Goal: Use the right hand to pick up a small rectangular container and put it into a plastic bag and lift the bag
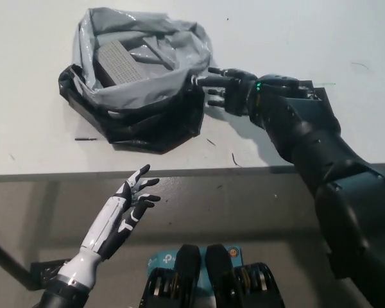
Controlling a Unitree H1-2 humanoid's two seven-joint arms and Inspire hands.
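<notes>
Down at the lower left the white left hand [132, 200] hangs in front of the table [38, 141] edge, fingers spread and holding nothing. Up on the white tabletop sits the plastic bag [138, 96], grey inside and black outside, mouth gaping, with the small rectangular container [119, 64] lying inside it near the left wall. Over to the right the black right hand [226, 90] sits just beside the bag's right rim, fingers apart and pointing at it, gripping nothing
</notes>
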